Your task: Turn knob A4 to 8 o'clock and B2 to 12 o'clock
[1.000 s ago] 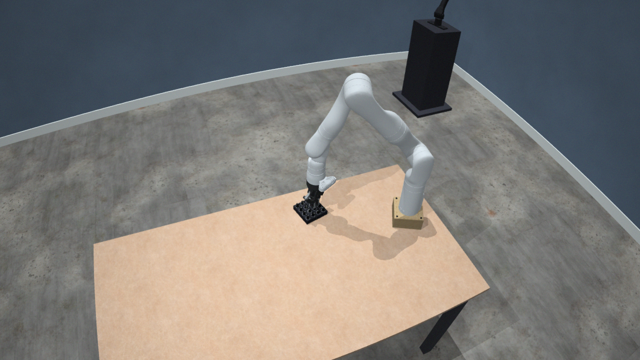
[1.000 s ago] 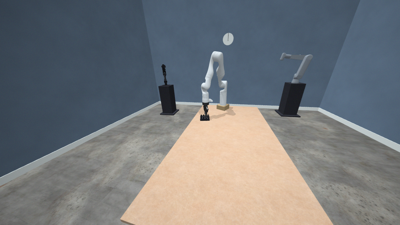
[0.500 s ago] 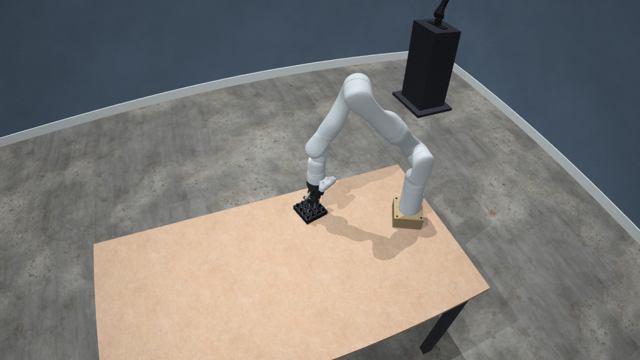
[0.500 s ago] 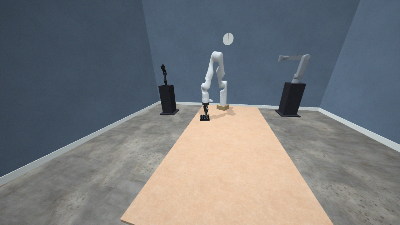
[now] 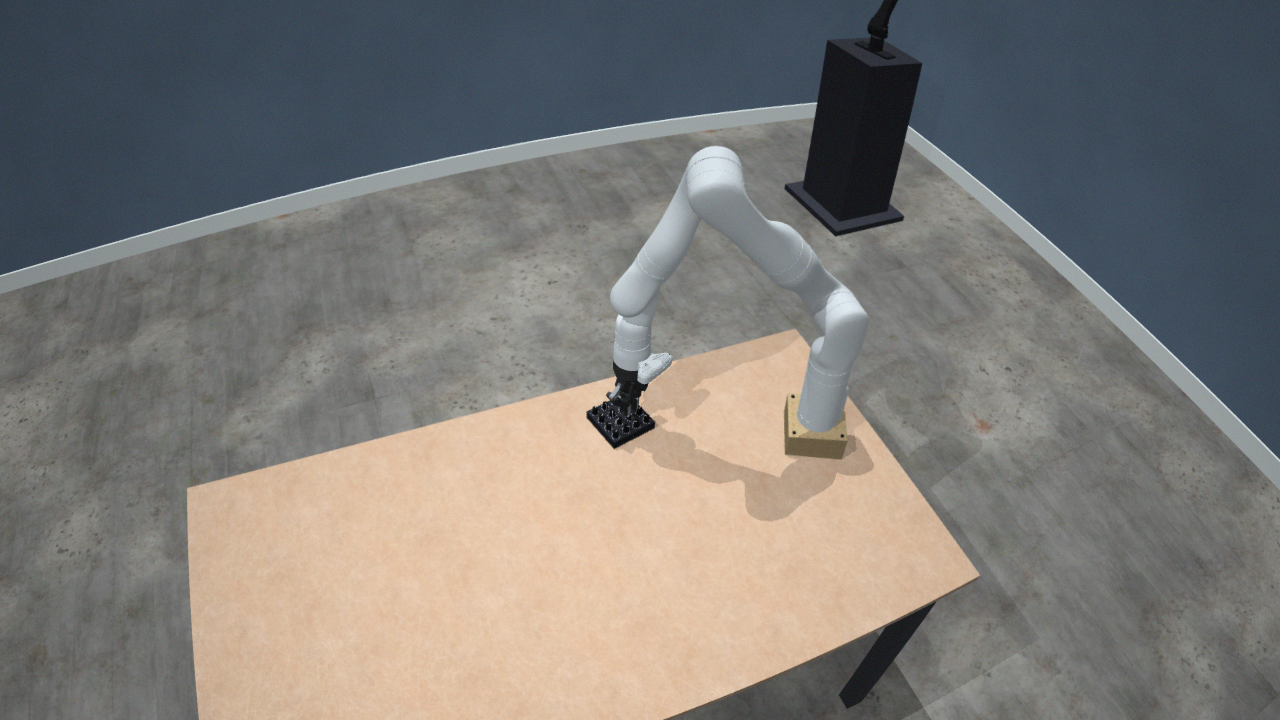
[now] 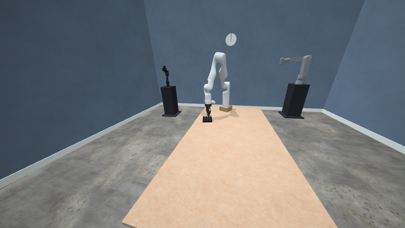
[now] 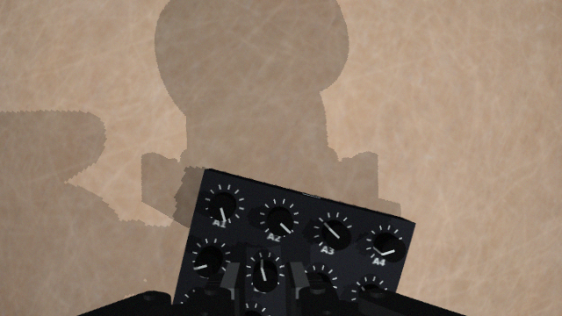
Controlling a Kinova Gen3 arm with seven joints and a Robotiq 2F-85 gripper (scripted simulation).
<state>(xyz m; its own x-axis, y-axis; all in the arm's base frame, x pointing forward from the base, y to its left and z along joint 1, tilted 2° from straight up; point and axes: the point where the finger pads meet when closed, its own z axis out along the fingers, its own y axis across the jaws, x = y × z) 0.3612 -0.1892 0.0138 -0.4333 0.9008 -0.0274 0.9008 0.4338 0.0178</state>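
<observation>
- Wrist view: the two-fingered black gripper (image 5: 627,415) (image 6: 208,116) (image 7: 265,284) is partly open, its fingers standing on either side of knob B2 (image 7: 264,284), with a visible gap at each side; nothing is gripped.
- The dark rectangular knob box (image 5: 616,439) (image 6: 207,121) (image 7: 251,193) sits on the light tan table (image 5: 501,573) (image 6: 234,158) (image 7: 483,132), near one long edge. Its feet are too small to make out.
- Knob A4 (image 7: 392,254), a black round one with a white line, lies at the right end of the rear row. Its top line points at about 8 o'clock, matching the mark wanted.
- B2, also black with a white line, points at about 11 o'clock, one mark short of 12. Its printed name is mostly hidden.
- The white jointed arm (image 5: 665,246) (image 6: 211,73) rises from a yellowish block (image 5: 814,445) (image 6: 225,109) and bends down over the box.
- The gripper's black parts hide some knobs in the lower rows.
</observation>
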